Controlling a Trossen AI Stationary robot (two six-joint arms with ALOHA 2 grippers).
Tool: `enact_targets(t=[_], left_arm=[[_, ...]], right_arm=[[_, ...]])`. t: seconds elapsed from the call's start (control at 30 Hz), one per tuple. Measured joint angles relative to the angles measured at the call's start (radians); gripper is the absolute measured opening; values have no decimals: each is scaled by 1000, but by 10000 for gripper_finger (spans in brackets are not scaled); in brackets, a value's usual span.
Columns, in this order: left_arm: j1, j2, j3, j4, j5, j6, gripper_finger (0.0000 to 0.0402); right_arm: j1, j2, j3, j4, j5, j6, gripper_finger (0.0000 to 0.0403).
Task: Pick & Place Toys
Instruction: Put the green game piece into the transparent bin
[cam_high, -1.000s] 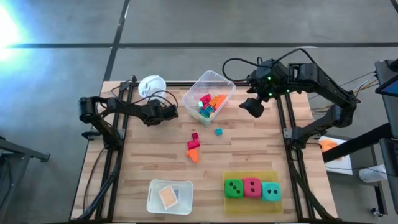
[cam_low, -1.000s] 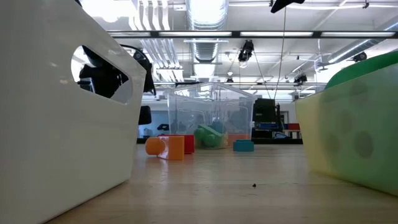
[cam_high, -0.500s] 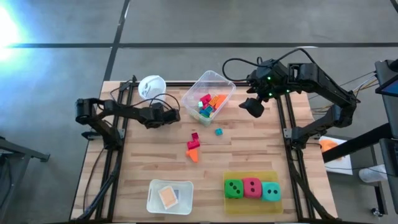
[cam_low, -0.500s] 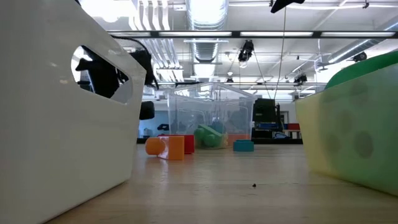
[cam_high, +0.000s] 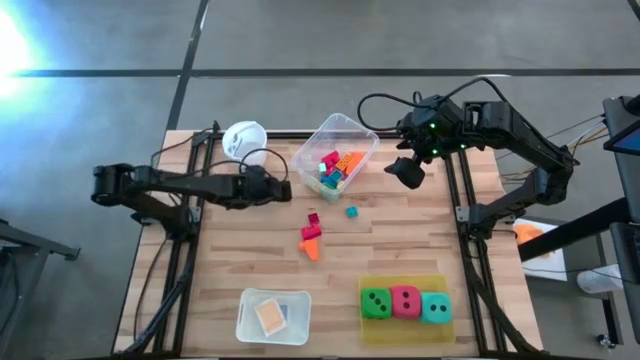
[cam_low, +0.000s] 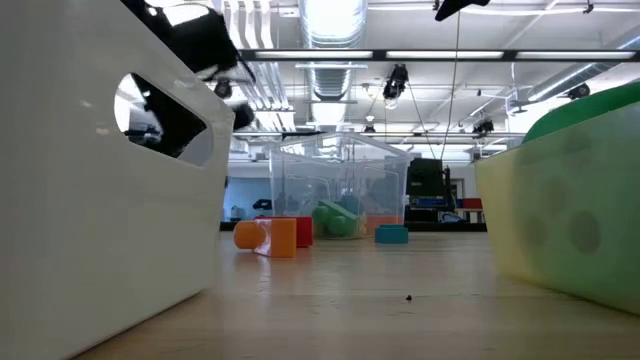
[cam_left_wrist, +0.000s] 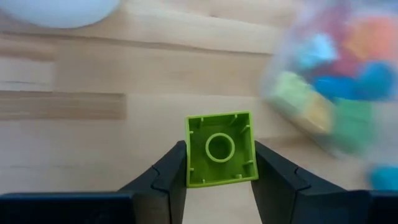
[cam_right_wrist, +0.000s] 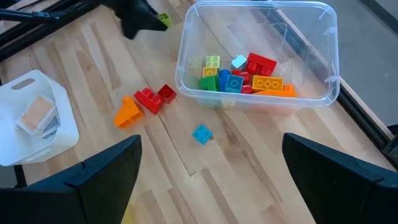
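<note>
My left gripper (cam_high: 279, 188) hangs over the table left of the clear tub (cam_high: 345, 150), shut on a small green block (cam_left_wrist: 219, 149). The right wrist view shows this same block (cam_right_wrist: 163, 20) at the gripper's tip. The tub holds several coloured blocks (cam_right_wrist: 245, 74). Loose on the wood lie two red blocks (cam_high: 312, 226), an orange one (cam_high: 313, 249) and a teal one (cam_high: 351, 211). Three dotted dice (cam_high: 405, 302) sit in a yellow tray. My right gripper (cam_high: 407, 172) hovers open, high beside the tub's right end, with nothing in it. My left gripper pinches the green block by two opposite sides (cam_left_wrist: 189, 155) between its two fingers. The block's hollow underside faces the wrist camera. The fingers slant downward toward the tub. The block hangs clear of the table.
A white cup (cam_high: 243, 137) lies at the far edge behind the left arm. A white tray (cam_high: 273, 315) with flat tiles sits near the front edge, left of the yellow dice tray (cam_high: 440, 325). Bare wood shows between the loose blocks and the trays.
My left gripper has risen with the green block and gone a little toward the tub, still shut on it. The arm has stretched out flatter behind it.
</note>
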Motion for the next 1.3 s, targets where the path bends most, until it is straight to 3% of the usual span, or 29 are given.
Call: enact_targets(t=[0.23, 0.53, 0.9, 1.3], left_arm=[[-30, -107, 69, 3, -4, 153, 139], [-12, -106, 300, -52, 13, 395, 139], [133, 98, 549, -86, 226, 611, 139], [187, 269, 578, -70, 370, 662, 139]], right_arm=[[0, 1, 0, 7, 1, 1, 381], [0, 9, 0, 27, 1, 23, 381], [0, 10, 0, 31, 6, 78, 381], [0, 10, -62, 31, 54, 171, 381]])
